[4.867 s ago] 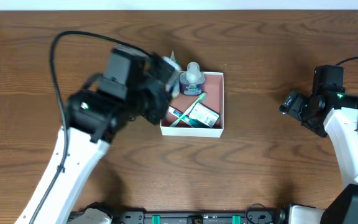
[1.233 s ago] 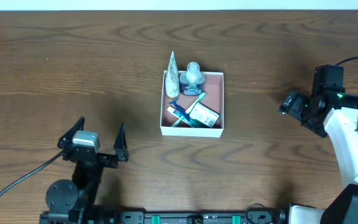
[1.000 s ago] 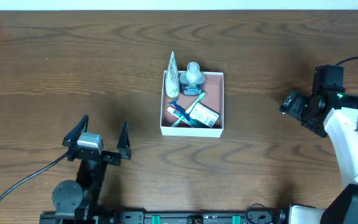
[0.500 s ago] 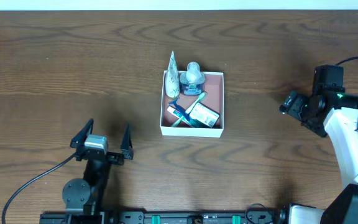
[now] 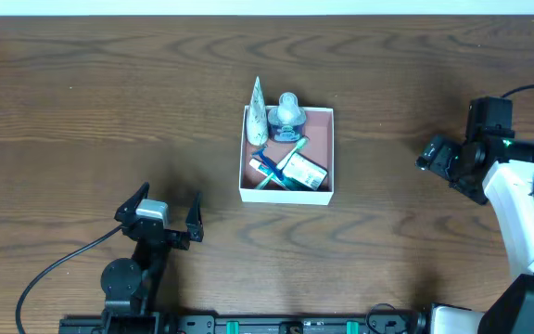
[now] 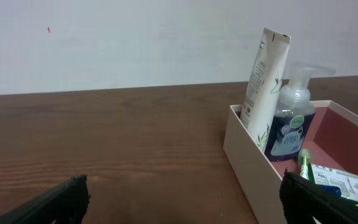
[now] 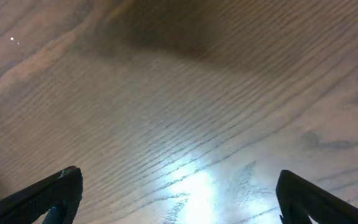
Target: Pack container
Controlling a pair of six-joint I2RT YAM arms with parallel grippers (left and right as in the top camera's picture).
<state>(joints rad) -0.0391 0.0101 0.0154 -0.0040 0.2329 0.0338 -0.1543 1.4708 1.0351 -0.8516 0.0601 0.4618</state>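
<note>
The container (image 5: 286, 196) stands near the middle of the bench (image 5: 82, 111), a square shallow box with white outer walls and a reddish-pink inside. In its far left corner a white tube (image 5: 258, 109) stands upright and leans on the wall, rising well above the rim. Just beside it, against the far wall, stands a pump bottle (image 5: 287, 116) with dark blue liquid and a pale pump head. On the floor of the box lies a green toothbrush (image 5: 281, 162), set diagonally. A flat white and green packet (image 5: 306, 171) lies beside it, and a small blue and white tube (image 5: 264, 169) lies near the left wall.

From the left wrist, the container (image 6: 247, 168) is at the right, with the white tube (image 6: 263, 81) and the pump bottle (image 6: 291, 118) touching or nearly touching each other.

The left jaws stand wide open and hold nothing. They are high above the bench, to the front and left of the container and well apart from it.

The right jaws are also spread wide and empty, above bare wood far to the right of the container.
</note>
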